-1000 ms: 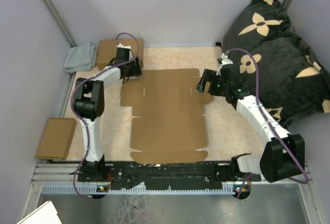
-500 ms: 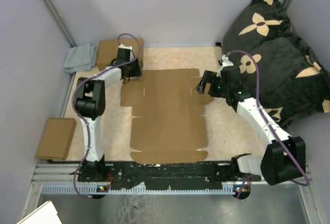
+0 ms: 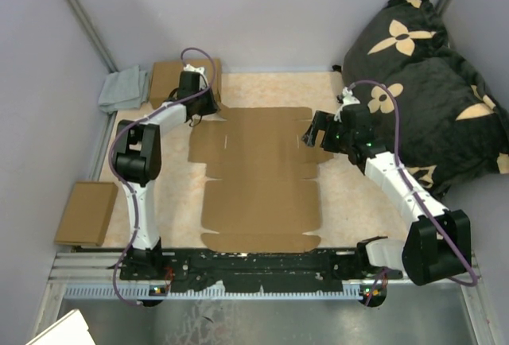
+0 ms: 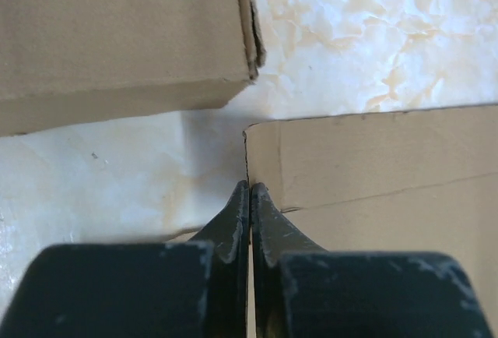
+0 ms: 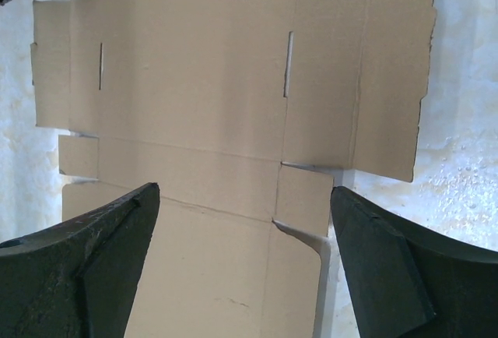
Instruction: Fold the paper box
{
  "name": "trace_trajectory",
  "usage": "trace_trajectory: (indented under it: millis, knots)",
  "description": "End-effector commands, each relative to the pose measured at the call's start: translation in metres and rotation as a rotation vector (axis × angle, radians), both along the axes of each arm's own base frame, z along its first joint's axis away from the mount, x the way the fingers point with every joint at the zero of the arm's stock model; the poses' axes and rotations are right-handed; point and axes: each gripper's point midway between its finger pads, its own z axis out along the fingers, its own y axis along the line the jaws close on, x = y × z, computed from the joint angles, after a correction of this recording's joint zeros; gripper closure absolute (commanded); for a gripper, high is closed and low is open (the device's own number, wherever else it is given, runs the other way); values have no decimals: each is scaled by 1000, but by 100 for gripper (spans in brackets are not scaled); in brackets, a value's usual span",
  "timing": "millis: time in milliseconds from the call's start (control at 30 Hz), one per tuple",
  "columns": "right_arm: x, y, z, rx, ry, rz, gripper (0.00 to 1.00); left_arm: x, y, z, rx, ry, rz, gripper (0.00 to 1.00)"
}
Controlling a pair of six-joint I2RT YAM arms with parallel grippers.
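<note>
**Well, box blank lying flat, one corner pinched**

So the paper box (image 3: 258,178) is spread out flat in the middle of the worktop (image 3: 350,194), which is a cream, marbled-looking surface. The blank runs from the near edge by the arm bases out toward the far wall, with its flaps and slits all showing.

The left tool (image 4: 249,191) is at the far left corner of the blank. Its fingers are squeezed together, and the flap's edge runs straight into the seam between them, so it looks clenched on that corner. The right tool (image 5: 243,194) hangs over the far right side flap with its fingers spread wide, gripping nothing.

Room-wise, it's a grey-walled booth. A closed cardboard carton (image 3: 171,79) sits in the far left corner, just beside the left tool, with a grey cloth (image 3: 123,89) to its left. A flat brown cardboard piece (image 3: 86,211) lies off the worktop's left edge. A big black cushion (image 3: 421,67) with tan flower shapes is piled on the right. A metal rail (image 3: 262,269) along the near edge carries both arm bases.
</note>
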Motion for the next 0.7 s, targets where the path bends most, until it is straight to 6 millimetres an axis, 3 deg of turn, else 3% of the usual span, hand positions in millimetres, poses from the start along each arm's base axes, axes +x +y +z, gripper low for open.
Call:
trace_trajectory:
  millis: [0,200,367,500,667]
  knots:
    - [19,1,18,2,-60,-30,7,-20,-3,19,-14,14,-24,100]
    - [79,-3,5,-134,25,-68,5,-46,-3,47,-25,-17,-69,100]
    - [135,17,-4,-148,41,-11,4,-59,-5,71,1,-59,-121,100]
    - [165,26,-33,-175,133,14,5,-62,-1,71,44,-43,-124,100]
    - [186,30,-59,-211,178,32,7,-62,-1,61,58,-9,-108,100]
